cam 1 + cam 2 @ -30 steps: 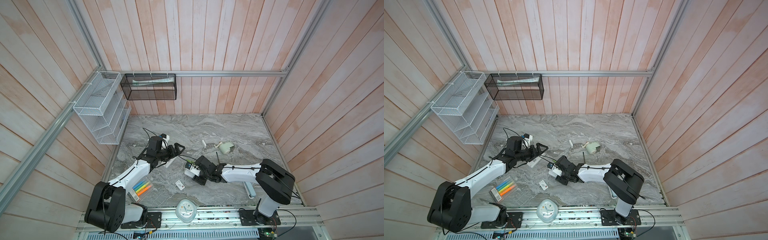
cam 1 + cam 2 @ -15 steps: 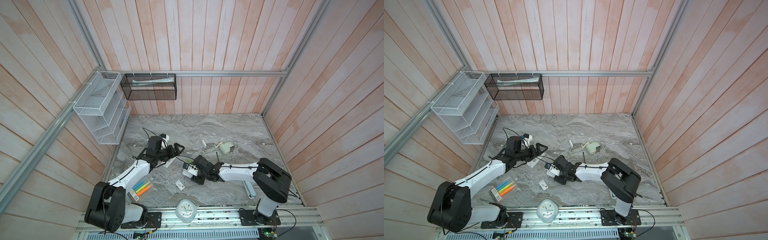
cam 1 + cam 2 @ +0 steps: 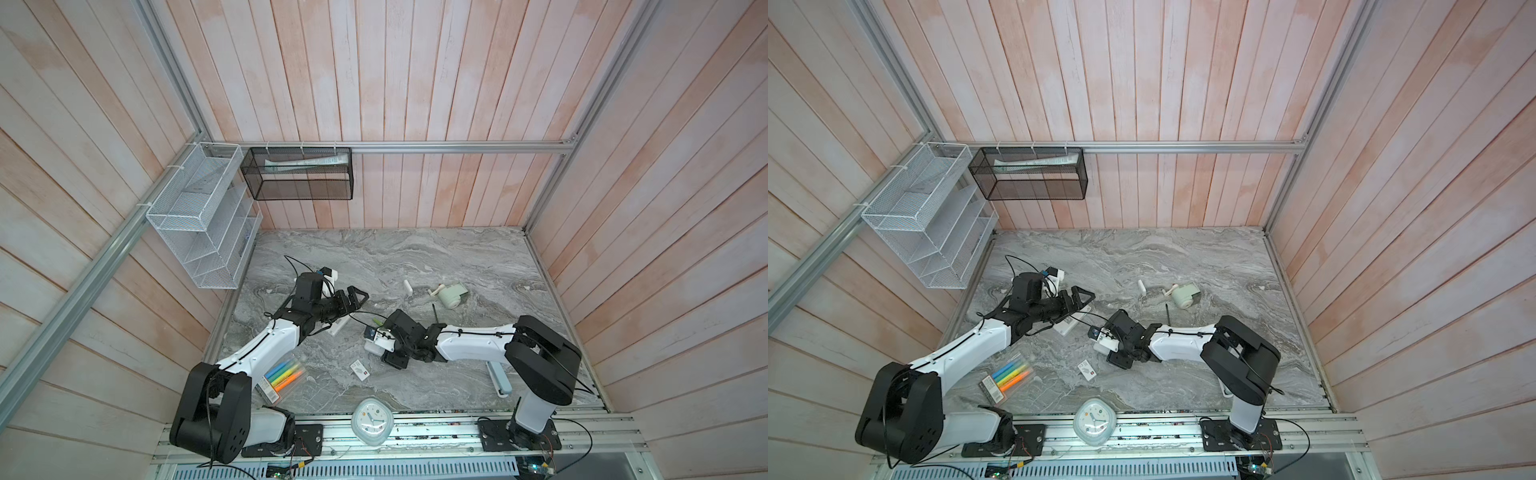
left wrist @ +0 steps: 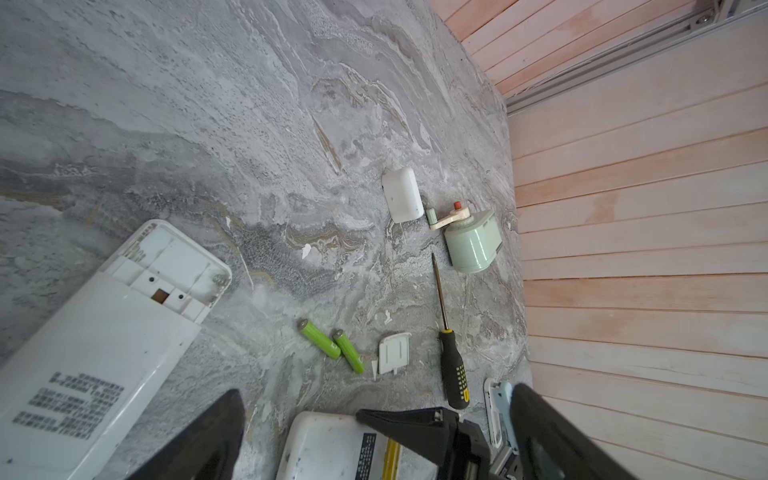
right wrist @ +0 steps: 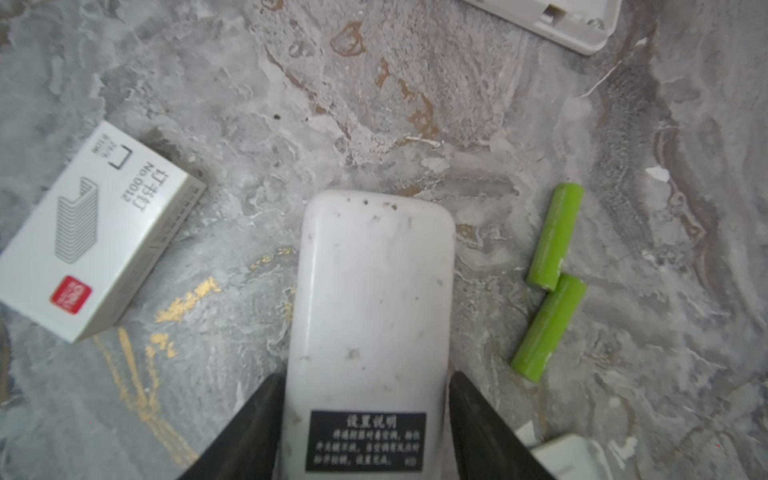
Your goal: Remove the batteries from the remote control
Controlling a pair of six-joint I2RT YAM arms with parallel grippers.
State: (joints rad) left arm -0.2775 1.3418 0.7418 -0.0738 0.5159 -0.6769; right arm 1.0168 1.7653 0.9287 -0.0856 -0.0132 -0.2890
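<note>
Roughly half the job looked done: two lime-green cylindrical batteries (image 5: 556,237) lay on the grey marble-patterned counter (image 5: 374,104), just beside the right end effector (image 5: 365,384), and the larger white plastic remote control (image 4: 104,332) ahead of the left end effector (image 4: 376,390) showed a bare compartment. The small white plastic remote control (image 5: 370,291) sat between the right end effector's fingers (image 5: 249,432); whether they pinched it or had let go could not be told. A yellow strip (image 4: 390,457) in its open back suggested cells remained. The left end effector hung spread wide, holding nothing. Against a second earlier, the right arm had edged slightly toward the left arm, itself unmoved.
</note>
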